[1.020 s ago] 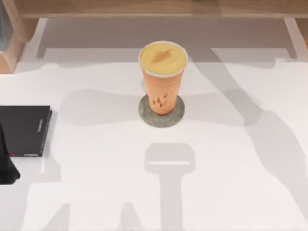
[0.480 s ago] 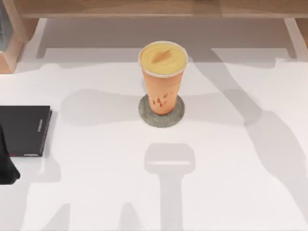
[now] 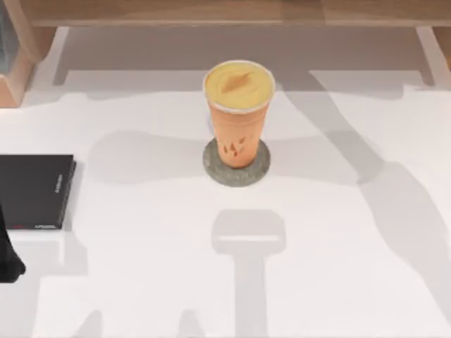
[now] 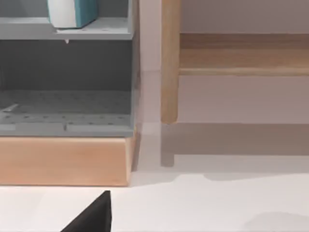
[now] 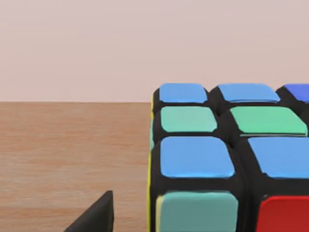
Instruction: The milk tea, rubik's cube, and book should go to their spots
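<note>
Since milk tea (image 3: 237,113) sits upright on coaster (image 3: 237,163), frame centre, that spot looks done; rubik's cube (image 5: 227,164) rests on wooden surface (image 5: 72,154); left gripper (image 3: 8,257) at left edge, grasp cannot tell.

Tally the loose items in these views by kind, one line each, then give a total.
Cups: 1, the orange milk tea standing on the coaster.
Coasters: 1, the grey coaster.
Books: 1, the black book lying flat.
Boxes: 1, the white and teal box on the shelf.
Puzzle cubes: 1, the rubik's cube on a wooden surface.
Total: 5.

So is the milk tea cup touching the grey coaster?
Touching. In the top view the cup stands upright with its base resting on the coaster, whose grey rim shows all around it.
</note>
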Controlling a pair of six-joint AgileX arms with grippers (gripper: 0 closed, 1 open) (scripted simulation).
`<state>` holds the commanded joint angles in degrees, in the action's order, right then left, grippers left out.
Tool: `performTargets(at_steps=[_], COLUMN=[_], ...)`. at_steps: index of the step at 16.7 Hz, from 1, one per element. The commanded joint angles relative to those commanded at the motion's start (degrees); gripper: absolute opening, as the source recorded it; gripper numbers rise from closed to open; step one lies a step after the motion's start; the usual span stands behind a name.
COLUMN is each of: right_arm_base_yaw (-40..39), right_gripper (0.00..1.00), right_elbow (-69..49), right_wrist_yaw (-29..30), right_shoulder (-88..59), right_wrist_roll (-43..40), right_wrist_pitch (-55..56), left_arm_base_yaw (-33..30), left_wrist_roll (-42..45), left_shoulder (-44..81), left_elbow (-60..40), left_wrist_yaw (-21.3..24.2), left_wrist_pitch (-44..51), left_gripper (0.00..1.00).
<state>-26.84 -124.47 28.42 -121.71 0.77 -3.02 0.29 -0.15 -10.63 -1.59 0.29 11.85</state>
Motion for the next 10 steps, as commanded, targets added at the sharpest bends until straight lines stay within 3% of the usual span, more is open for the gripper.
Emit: performTargets(at_steps=[5,10], right_arm_base_yaw=[0.0,0.0], right_gripper=[1.0,1.0], right_elbow=[0.0,0.0], right_wrist_yaw=[0.0,0.0], right_shoulder=[0.0,0.0], right_wrist_roll=[0.0,0.0], right_wrist_pitch=[0.0,0.0], left_arm_base_yaw=[0.25,0.28], left_wrist_roll=[-0.15,-0.2], left_shoulder=[-9.5,-11.58], left_elbow=[-1.29,-1.62], left_wrist_yaw=[0.26,0.35], left_wrist_pitch=[11.63,13.58], left_gripper=[1.0,1.0])
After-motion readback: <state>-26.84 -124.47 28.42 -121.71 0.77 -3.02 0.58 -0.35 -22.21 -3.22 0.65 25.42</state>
